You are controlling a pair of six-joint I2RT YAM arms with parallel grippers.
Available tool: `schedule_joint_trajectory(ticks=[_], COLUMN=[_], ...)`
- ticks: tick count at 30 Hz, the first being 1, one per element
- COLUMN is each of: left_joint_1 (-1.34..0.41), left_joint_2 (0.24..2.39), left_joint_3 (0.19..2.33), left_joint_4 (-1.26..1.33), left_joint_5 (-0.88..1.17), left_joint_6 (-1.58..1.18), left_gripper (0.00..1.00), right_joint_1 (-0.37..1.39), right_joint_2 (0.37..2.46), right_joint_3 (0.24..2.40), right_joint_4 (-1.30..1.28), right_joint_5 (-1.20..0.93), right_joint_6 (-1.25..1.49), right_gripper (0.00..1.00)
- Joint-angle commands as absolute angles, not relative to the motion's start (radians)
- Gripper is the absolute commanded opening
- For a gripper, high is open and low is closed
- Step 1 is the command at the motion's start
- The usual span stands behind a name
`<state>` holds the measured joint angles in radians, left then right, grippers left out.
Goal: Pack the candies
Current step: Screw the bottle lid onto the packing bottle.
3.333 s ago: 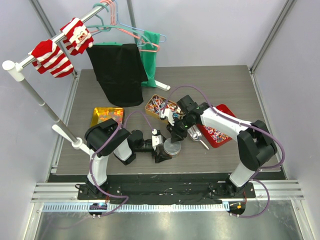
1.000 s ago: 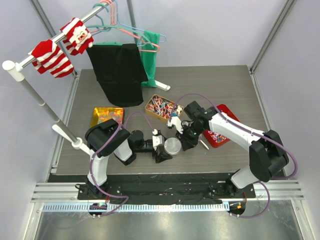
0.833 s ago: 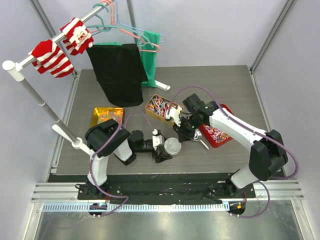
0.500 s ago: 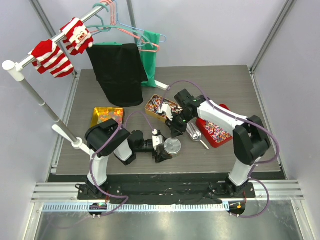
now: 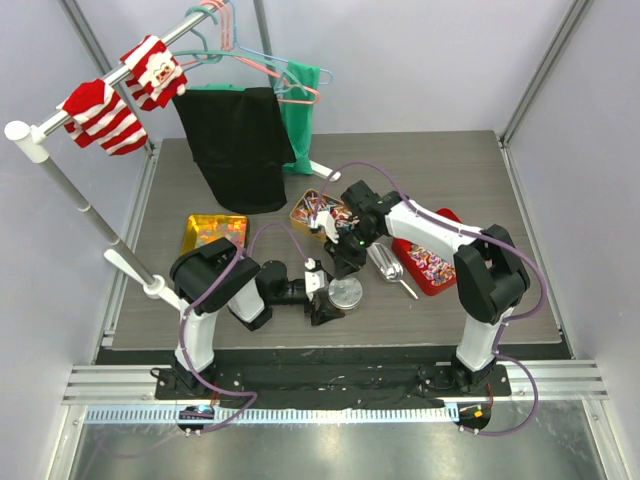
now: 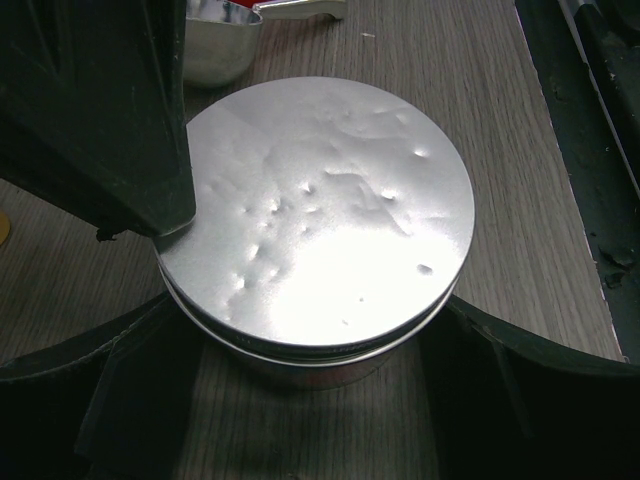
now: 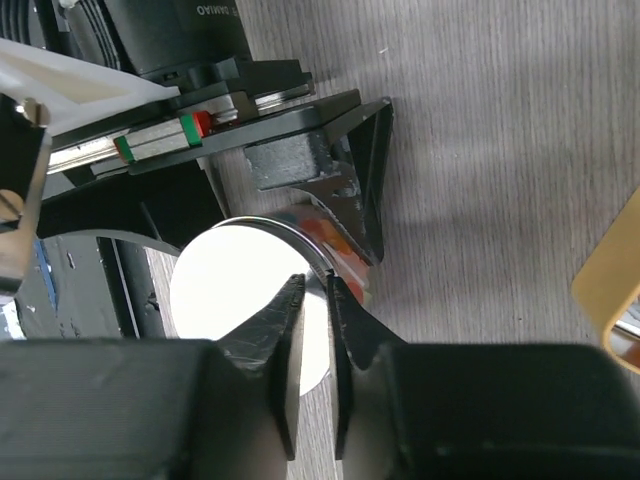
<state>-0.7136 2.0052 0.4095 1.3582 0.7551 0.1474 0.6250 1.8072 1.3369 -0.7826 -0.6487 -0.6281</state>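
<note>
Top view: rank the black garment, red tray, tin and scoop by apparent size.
1. Black garment, hanging at the back, yet clearly largest.
2. Red tray, partly hidden.
3. Tin and scoop: too alike to rank.

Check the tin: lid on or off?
On. The dented lid covers the whole tin top; no contents show.

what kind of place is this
Likely a robot lab test cell: plain panels in a metal frame, left arm and right arm bolted at the table's edge, a clothes rack and candies as props.
</note>
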Motion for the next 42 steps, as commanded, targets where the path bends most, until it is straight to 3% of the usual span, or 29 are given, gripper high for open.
schedule_joint_trajectory(ticks=[1,31,39,42], left_joint_1=[-0.710,-0.709,-0.709,-0.710], left_joint_2=[2.020,2.023,2.025,2.025], left_joint_3=[0.407,0.408,0.410,0.410], left_joint_4=[1.546,1.546,1.546,1.546], left_joint_5=[0.696,0.692,0.693,0.693], left_joint_6=[0.199,0.199,0.199,0.201], left_gripper=[0.87,0.87,0.87,0.87], right_joint_1=[0.629,0.624,0.615,0.615], right_joint_2=[1.787,1.519,1.483,1.525], right_joint_3=[1.333,0.997,1.127,1.213], right_joint_4=[-0.775,-0.857,-0.831,-0.819], right_joint_5=[-0.660,-0.641,-0.560,-0.561], right_joint_6=[-0.643,-0.634,-0.641,-0.638], right_gripper=[0.18,0.15,0.15,0.20])
